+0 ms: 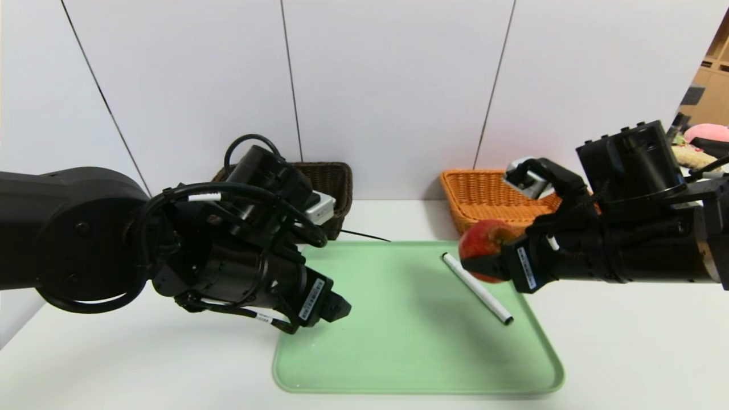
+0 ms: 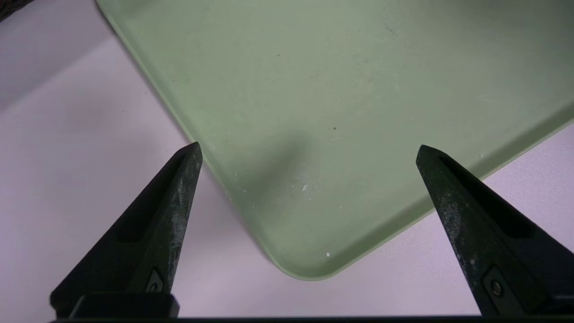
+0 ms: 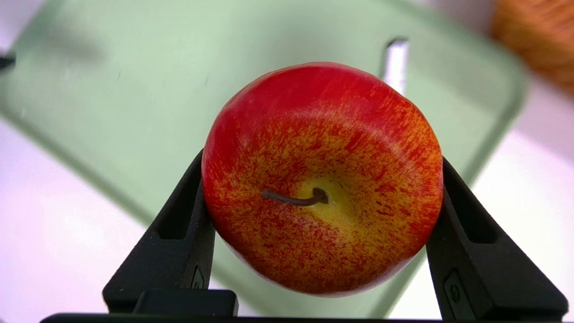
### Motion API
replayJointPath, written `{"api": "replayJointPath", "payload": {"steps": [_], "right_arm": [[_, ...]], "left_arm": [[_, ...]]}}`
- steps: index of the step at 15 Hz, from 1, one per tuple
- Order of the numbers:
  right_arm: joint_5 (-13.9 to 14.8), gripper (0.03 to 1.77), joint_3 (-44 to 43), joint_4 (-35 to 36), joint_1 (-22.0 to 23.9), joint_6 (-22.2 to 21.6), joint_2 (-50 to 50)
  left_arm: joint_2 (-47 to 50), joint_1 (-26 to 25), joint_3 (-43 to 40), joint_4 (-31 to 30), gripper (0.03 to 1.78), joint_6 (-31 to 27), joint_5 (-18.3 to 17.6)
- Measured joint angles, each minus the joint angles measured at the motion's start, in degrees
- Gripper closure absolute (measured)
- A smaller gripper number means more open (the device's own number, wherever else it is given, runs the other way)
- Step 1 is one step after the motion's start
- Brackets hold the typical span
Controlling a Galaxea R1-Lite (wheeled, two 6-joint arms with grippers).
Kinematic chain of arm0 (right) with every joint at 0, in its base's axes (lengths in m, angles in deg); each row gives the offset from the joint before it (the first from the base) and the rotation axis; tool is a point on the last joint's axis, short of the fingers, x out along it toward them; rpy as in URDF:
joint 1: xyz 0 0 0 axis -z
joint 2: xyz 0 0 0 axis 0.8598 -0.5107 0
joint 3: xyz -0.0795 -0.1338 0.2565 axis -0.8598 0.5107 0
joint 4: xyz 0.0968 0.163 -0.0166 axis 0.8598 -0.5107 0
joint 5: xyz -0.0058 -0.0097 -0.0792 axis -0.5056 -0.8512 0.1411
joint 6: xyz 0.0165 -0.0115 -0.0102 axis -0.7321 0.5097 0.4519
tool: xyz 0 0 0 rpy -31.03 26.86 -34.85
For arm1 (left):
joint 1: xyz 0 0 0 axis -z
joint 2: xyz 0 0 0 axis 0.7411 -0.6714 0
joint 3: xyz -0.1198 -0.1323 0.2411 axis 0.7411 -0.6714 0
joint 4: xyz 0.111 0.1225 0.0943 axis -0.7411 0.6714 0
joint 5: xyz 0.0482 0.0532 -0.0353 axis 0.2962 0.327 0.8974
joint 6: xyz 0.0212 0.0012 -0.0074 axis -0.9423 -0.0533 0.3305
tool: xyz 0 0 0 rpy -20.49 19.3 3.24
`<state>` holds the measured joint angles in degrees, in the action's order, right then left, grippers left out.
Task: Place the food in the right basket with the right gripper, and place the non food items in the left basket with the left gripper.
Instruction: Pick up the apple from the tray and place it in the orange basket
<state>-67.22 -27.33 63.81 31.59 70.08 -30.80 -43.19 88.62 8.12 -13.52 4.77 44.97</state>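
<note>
A red-and-yellow apple (image 1: pixel 484 242) (image 3: pixel 323 179) hangs above the right edge of the green tray (image 1: pixel 398 341), clamped between the black fingers of my right gripper (image 1: pixel 481 265) (image 3: pixel 322 158), which is shut on it. The stem faces the right wrist camera. A white pen (image 1: pixel 477 288) (image 3: pixel 396 63) lies slanted on the tray below the apple. The orange right basket (image 1: pixel 484 193) (image 3: pixel 533 40) stands just behind the apple. The dark brown left basket (image 1: pixel 333 182) is partly hidden behind my left arm. My left gripper (image 1: pixel 336 307) (image 2: pixel 309 147) hovers open and empty over the tray's near left corner (image 2: pixel 314 67).
The tray lies on a white table (image 1: pixel 626 353) against a white panelled wall. A thin black strip sticks out from my left arm above the table. Shelves with soft toys (image 1: pixel 706 136) show at the far right.
</note>
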Motion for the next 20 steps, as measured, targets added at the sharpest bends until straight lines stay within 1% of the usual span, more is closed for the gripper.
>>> {"api": "replayJointPath", "payload": {"steps": [3,5,8,9,11,12,16,20], "right_arm": [[0.33,0.54,-0.74,6.44,5.01,0.10,-0.13],[0.39,0.54,-1.74,8.24,8.19,0.07,-1.13],[0.90,0.54,-2.57,13.09,11.63,-1.74,-3.30],[1.93,0.54,-2.90,14.80,12.65,-1.90,-4.55],[4.84,0.55,-3.72,17.74,15.14,-2.04,-7.02],[5.23,0.55,-4.35,19.64,16.52,-2.06,-8.22],[6.58,0.55,-6.34,21.02,19.16,-2.11,-12.40],[6.72,0.55,-9.46,20.97,21.83,-2.22,-15.21]], "left_arm": [[-0.20,0.00,0.12,0.02,0.12,-0.06,0.00],[-0.37,0.00,0.54,-0.02,0.12,0.00,-0.06],[-0.78,0.00,1.72,-0.04,0.12,0.06,-0.10],[-0.91,0.00,1.80,-0.04,0.12,0.13,-0.17],[-1.28,0.00,1.88,-0.04,0.12,0.16,-0.15],[-1.41,0.00,1.90,-0.04,0.12,0.16,-0.17],[-2.11,-0.02,2.07,-0.06,0.12,0.17,-0.12],[-2.90,0.06,2.16,-0.06,0.12,0.22,-0.20]]}}
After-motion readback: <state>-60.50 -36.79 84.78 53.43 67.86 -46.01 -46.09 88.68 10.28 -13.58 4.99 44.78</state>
